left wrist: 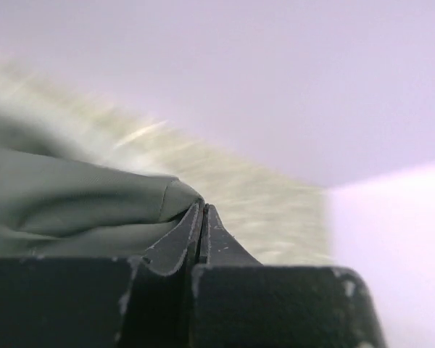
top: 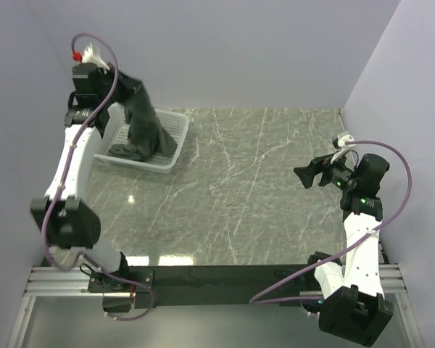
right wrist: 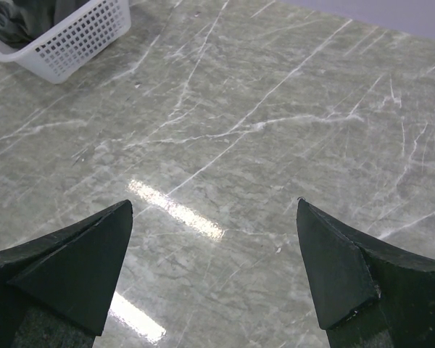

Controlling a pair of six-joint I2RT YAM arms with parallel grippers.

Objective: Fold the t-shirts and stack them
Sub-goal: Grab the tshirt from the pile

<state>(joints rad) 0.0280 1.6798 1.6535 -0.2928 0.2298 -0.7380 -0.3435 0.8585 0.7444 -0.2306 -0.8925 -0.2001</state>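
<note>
T-shirt: in the overhead view it is seen hanging from the left gripper, which is raised over the white basket at the far left of the table. The lower end lies inside the basket. The right gripper is held over the table's right side, well apart.

Left wrist view: the fingers are pressed together, pinching a fold of the T-shirt.

Right wrist view: the fingers are spread wide above the table.

White mesh basket — far-left on marble table.
</note>
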